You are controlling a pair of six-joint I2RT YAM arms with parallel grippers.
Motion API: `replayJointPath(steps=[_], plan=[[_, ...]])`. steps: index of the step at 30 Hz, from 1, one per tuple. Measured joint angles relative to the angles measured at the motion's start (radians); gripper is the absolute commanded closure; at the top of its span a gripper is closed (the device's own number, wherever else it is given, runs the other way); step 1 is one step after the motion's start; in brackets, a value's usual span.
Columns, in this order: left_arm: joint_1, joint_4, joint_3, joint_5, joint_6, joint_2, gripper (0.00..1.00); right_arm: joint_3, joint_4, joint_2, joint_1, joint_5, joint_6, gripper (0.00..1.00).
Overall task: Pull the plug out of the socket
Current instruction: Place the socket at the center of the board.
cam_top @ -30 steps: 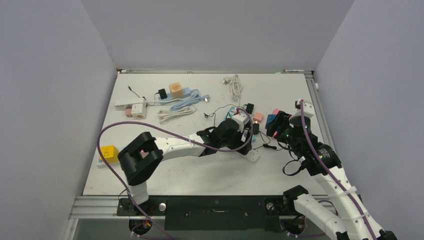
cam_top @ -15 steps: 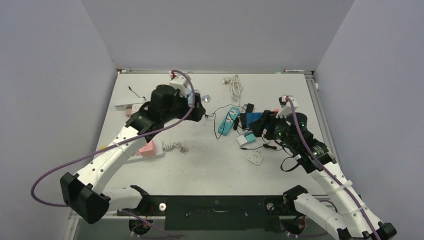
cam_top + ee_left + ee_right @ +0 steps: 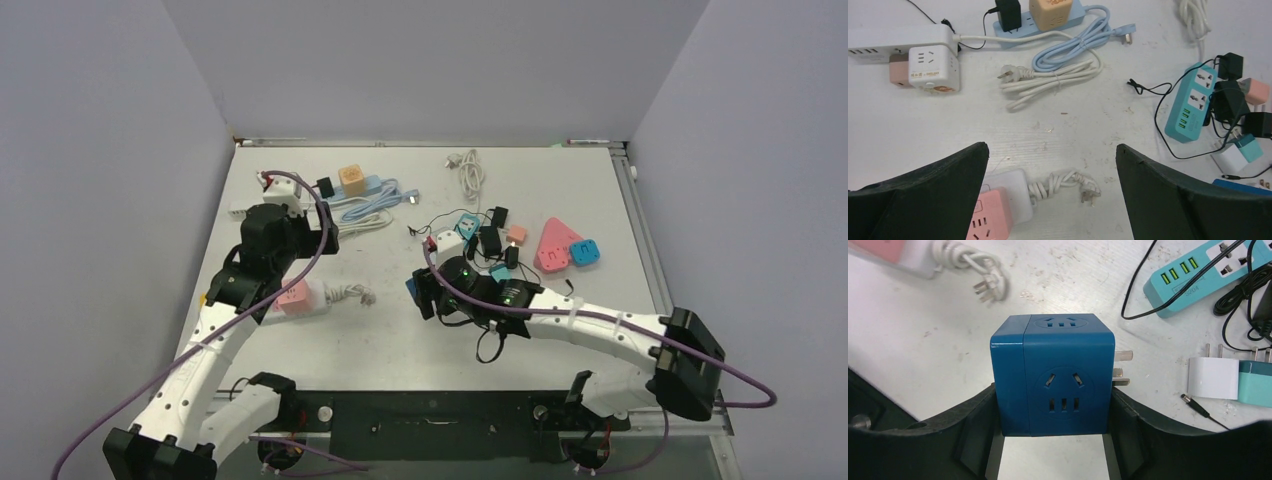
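Note:
My right gripper (image 3: 1053,390) is shut on a dark blue cube plug (image 3: 1058,372), one finger on each side. The cube's metal prongs (image 3: 1120,365) stick out bare to the right, in no socket. From the top view, the right gripper (image 3: 428,290) holds this cube (image 3: 412,287) above the table's middle. My left gripper (image 3: 1052,147) is open wide with nothing between its fingers. Below it a pink cube (image 3: 990,220) sits in a white socket strip (image 3: 1010,192), whose coiled cord ends in a loose plug (image 3: 1088,192). The top view shows that strip (image 3: 295,297) at the left.
A light blue strip (image 3: 1048,20) with an orange cube and a black adapter lies at the back. A white strip with a white cube (image 3: 930,67) is back left. A teal strip (image 3: 1193,102), black adapters and wires cluster right of centre. A pink triangular socket (image 3: 555,245) lies further right.
The left gripper has opened wide and its arm has swung back to the left side. The right arm has moved from the right-hand cluster to the table's middle, holding the blue cube.

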Motion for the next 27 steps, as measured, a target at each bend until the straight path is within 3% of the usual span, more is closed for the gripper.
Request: replayJointPath(steps=[10,22,27], plan=[[0.006,0.014,-0.027,-0.031,0.019,-0.014,0.04,0.048,0.169,0.333,-0.002,0.154,0.000,0.94],[0.006,0.017,-0.029,-0.031,0.025,-0.016,0.04,0.043,0.402,0.485,-0.041,0.303,-0.030,0.90],[0.006,0.017,-0.029,-0.029,0.026,-0.017,0.04,0.029,0.452,0.544,-0.053,0.330,-0.041,0.78]])
